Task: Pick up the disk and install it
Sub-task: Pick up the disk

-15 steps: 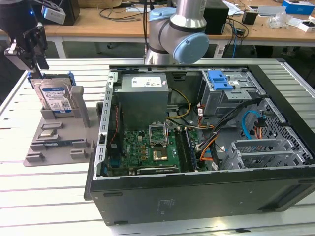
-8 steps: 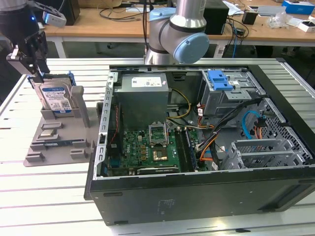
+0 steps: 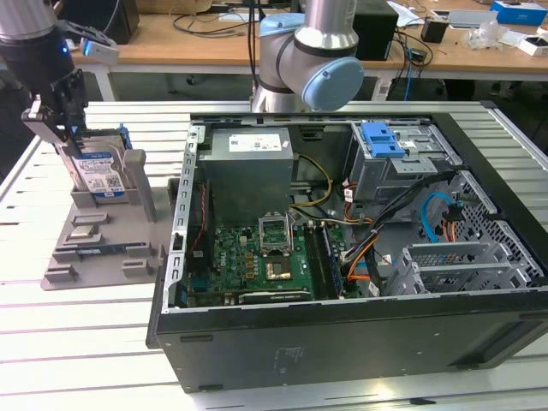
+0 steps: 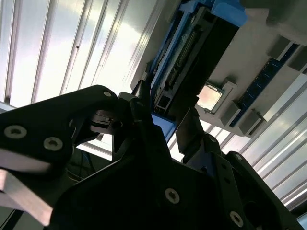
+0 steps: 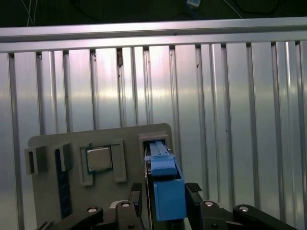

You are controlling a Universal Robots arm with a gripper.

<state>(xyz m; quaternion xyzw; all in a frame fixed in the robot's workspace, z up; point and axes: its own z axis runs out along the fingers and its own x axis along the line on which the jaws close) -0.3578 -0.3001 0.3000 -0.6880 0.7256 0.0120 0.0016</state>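
Observation:
The disk (image 3: 98, 175), a silver drive with a blue-and-white label in a blue carrier, stands on edge in a slot of the grey holder (image 3: 103, 248) on the exterior view's left. My gripper (image 3: 68, 141) comes down over its top edge. In the first wrist view the blue carrier of the disk (image 5: 165, 187) sits between the two fingers (image 5: 193, 189), which press against both faces. The second wrist view shows my gripper (image 4: 165, 122) shut on the disk (image 4: 192, 52), which still sits in the holder.
The open computer case (image 3: 342, 317) lies to the exterior view's right, with a grey power supply (image 3: 248, 171), a motherboard (image 3: 257, 257) and a blue bracket (image 3: 383, 139) on the drive cage. A processor chip (image 5: 99, 159) rests on the holder. The arm's base (image 3: 312, 60) stands behind the case.

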